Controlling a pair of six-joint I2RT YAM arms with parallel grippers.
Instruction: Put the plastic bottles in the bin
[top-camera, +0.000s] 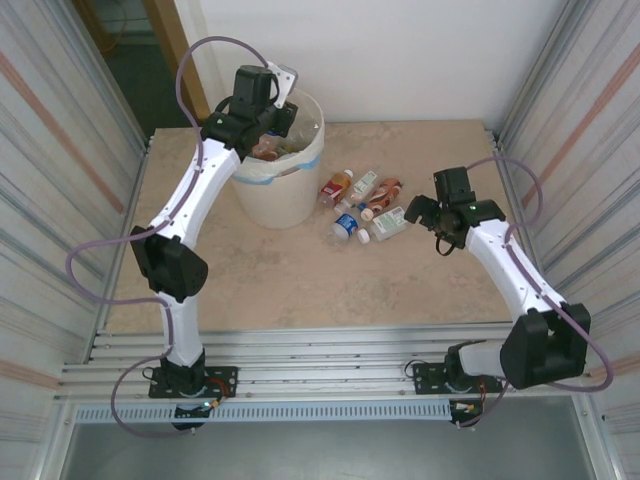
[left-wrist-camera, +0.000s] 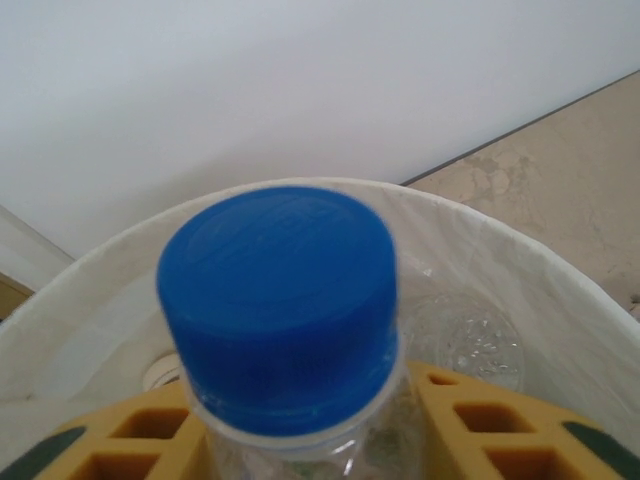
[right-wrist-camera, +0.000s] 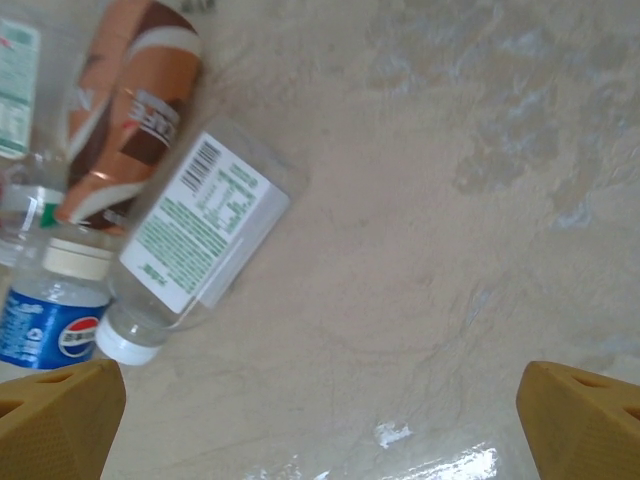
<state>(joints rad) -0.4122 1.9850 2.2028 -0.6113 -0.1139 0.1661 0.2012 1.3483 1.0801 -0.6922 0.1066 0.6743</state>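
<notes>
Yellow pads of the right gripper (right-wrist-camera: 320, 425) stand wide apart at the bottom corners of its wrist view, holding nothing, above bare beige stone-look tabletop (right-wrist-camera: 450, 200). Up and left of them a clear plastic bottle with a white-and-green label and white cap (right-wrist-camera: 195, 235) lies on its side, touching a blue-labelled cola bottle (right-wrist-camera: 48, 322) and a brown-wrapped bottle (right-wrist-camera: 125, 115). They look empty, light, thin-walled and slick, ready to roll; I'd pinch gently across the labelled belly. Farther off, at the upper left of the overhead view, the left gripper (left-wrist-camera: 320, 440) opens around a clear bottle with a blue screw cap (left-wrist-camera: 280, 300) just below its neck. It hangs over the cream-white round bin (left-wrist-camera: 500, 230), where other bottles lie.
</notes>
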